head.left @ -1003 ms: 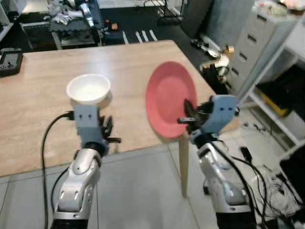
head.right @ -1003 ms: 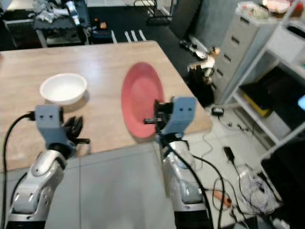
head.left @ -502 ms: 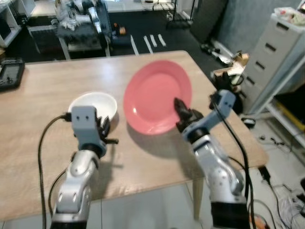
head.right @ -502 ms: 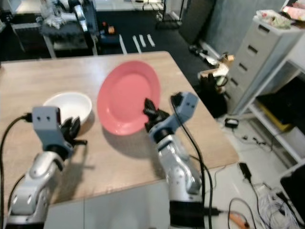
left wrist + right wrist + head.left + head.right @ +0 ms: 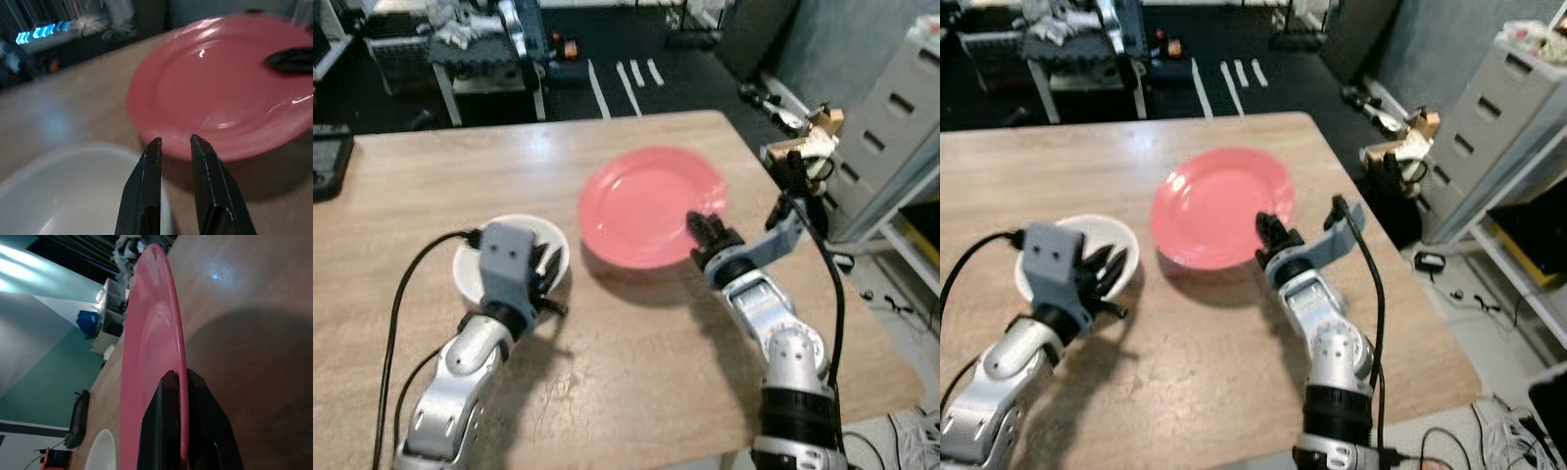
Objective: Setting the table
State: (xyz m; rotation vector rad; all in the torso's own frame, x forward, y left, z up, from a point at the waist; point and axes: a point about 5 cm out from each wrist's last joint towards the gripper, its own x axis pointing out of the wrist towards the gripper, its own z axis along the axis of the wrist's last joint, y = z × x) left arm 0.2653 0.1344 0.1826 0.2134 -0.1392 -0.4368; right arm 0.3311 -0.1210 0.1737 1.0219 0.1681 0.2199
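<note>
Nearest you, your left gripper [image 5: 548,279] sits at the white bowl [image 5: 470,276], its jaws open at the bowl's rim on the side toward the plate, not closed on it; the bowl rests on the wooden worktop [image 5: 626,392]. Just beyond and to the right, your right gripper [image 5: 703,227] has its jaws closed on the near right edge of the pink plate [image 5: 646,201]. The plate casts a shadow beneath, so its held edge looks lifted slightly, though you cannot tell whether the far edge touches the wood. Bowl and plate sit near each other, not touching. Farther off, a grey drawer cabinet [image 5: 906,108] stands right of the worktop.
</note>
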